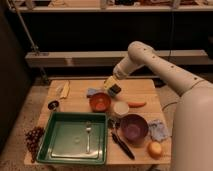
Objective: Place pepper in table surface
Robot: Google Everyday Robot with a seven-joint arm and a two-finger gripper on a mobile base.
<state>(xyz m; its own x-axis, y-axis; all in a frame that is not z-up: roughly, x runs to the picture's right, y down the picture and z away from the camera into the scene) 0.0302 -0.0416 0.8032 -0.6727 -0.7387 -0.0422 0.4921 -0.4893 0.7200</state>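
The pepper [136,104] is a small tapered orange-red vegetable lying flat on the light wooden table surface [140,89], right of the white cup [120,108]. My gripper [114,90] hangs from the white arm above the back middle of the table, just behind and right of the orange bowl [100,102]. It is up and to the left of the pepper, apart from it.
A green tray [76,138] with a fork [88,136] fills the front left. A purple bowl [133,128], a black utensil [121,144], a round yellow-orange fruit [155,149], a blue cloth [159,130], grapes [34,139] and a banana [65,89] are spread over the table.
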